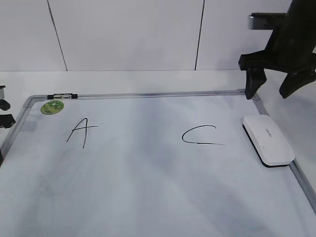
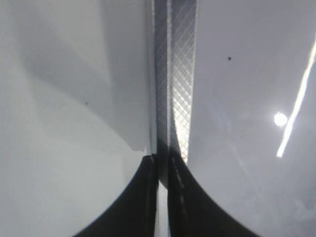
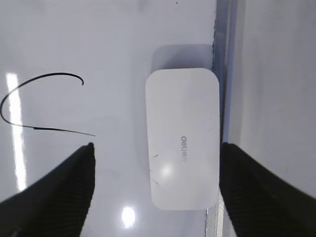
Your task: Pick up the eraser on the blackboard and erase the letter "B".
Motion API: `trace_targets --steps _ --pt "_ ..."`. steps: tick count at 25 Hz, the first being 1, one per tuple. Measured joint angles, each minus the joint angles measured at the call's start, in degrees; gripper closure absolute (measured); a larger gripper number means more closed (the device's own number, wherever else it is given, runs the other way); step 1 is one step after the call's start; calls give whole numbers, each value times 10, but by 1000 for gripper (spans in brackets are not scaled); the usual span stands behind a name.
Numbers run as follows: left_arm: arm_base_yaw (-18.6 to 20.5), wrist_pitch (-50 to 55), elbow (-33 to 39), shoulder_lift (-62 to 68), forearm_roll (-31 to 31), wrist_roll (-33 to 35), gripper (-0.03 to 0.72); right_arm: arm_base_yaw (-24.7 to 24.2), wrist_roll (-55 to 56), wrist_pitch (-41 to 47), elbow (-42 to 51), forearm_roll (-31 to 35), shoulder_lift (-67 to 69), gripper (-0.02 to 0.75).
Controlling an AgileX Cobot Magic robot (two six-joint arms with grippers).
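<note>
The white eraser lies flat on the blackboard, tight against its right frame rail, lettering up. My right gripper hangs open above the board's far right corner, touching nothing. In the right wrist view the eraser sits below the right gripper, whose fingers stand wide on either side of it. The letter "B" is out of view; only smudged white board shows between the black "A" and "C". My left gripper is shut and empty over the board's grey frame rail.
A round green sticker marks the board's far left corner, with a small clip on the rail beside it. White table surrounds the board, and a white panelled wall stands behind. Dark parts of the left arm show at the left edge.
</note>
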Motion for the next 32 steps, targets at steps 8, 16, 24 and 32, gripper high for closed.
trace_targets --steps 8,16,24,32 --pt "0 0 0 0 0 0 641 0 -5 1 0 22 -22 150" --pt "0 10 -36 1 -1 1 475 0 -9 2 0 25 -30 153" --pt "0 12 -87 1 -1 -4 449 0 -10 3 0 25 -43 152" --pt "0 18 -87 -67 16 -5 449 0 -11 4 0 26 -98 239"
